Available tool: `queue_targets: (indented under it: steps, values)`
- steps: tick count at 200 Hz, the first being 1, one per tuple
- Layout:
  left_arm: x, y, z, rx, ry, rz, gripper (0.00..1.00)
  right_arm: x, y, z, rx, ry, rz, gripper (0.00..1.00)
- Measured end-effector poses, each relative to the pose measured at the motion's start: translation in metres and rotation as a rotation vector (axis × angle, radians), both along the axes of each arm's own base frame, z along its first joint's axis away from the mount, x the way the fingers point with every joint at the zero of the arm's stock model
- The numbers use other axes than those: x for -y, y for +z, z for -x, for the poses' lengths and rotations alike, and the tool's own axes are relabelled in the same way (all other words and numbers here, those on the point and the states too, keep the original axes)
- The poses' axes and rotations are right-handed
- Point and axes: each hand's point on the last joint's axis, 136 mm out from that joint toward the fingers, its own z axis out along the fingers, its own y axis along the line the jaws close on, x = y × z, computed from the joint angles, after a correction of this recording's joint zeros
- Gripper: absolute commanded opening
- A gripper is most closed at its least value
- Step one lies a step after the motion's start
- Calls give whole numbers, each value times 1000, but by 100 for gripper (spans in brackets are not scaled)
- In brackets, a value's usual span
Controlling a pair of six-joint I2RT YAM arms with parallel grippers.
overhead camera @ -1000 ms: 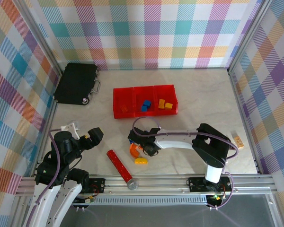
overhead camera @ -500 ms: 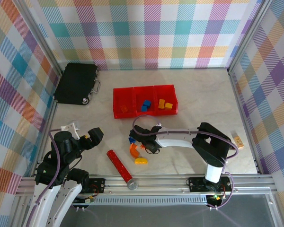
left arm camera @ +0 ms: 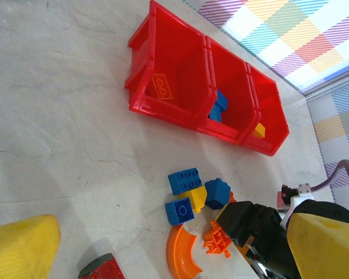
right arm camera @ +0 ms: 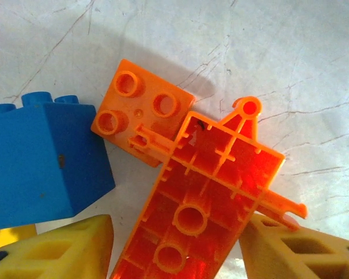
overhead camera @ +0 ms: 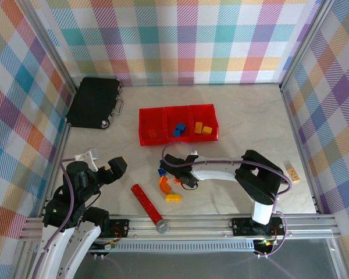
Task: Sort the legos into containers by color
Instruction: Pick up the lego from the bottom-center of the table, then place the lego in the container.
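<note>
Three joined red bins [overhead camera: 144, 123] [left arm camera: 144, 70] hold an orange brick on the left, blue bricks in the middle and yellow ones on the right. Loose legos lie in front of them: a blue plate [left arm camera: 184, 179], a yellow brick [left arm camera: 196, 199], two blue bricks [left arm camera: 180, 210] [right arm camera: 43, 163], an orange arch [overhead camera: 163, 185] [left arm camera: 183, 258], an orange square brick [right arm camera: 141, 110] and a yellow piece [overhead camera: 173, 198]. My right gripper [overhead camera: 176, 180] [right arm camera: 177, 256] is closing on a flat orange lego [right arm camera: 203, 197] [left arm camera: 218, 241], tilted over the square brick. My left gripper [overhead camera: 113, 168] [left arm camera: 171, 232] hangs open, well left of the pile.
A long red cylinder with a grey end [overhead camera: 146, 203] [left arm camera: 99, 268] lies near the front edge, left of the pile. A black case [overhead camera: 94, 102] sits at the back left. A small tan block [overhead camera: 291, 172] rests by the right wall.
My right gripper has shifted slightly to the right, uncovering the blue bricks beside it, with the flat orange lego between its open fingers. The left arm has not moved.
</note>
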Motion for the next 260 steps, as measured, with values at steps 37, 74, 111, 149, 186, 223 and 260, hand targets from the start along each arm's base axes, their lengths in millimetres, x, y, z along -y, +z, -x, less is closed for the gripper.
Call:
queue_targets:
  steps: [37, 74, 111, 149, 186, 223, 260]
  values:
    - [0, 0, 0, 0, 0, 0, 100, 6, -2, -1, 17, -6, 20, 44]
    - [0, 0, 0, 0, 0, 0, 100, 23, 0, -4, 56, -11, 54, 37]
    - [0, 0, 0, 0, 0, 0, 100, 39, 22, -13, 118, 59, 124, 33]
    - [0, 0, 0, 0, 0, 0, 100, 42, 71, -24, 243, 181, 142, 32]
    - [0, 0, 0, 0, 0, 0, 100, 36, 120, -47, 359, 341, 149, 31]
    - [0, 0, 0, 0, 0, 0, 100, 22, 182, -92, 479, 453, 106, 32]
    - [0, 0, 0, -1, 0, 0, 100, -4, 233, -133, 565, 602, 35, 32]
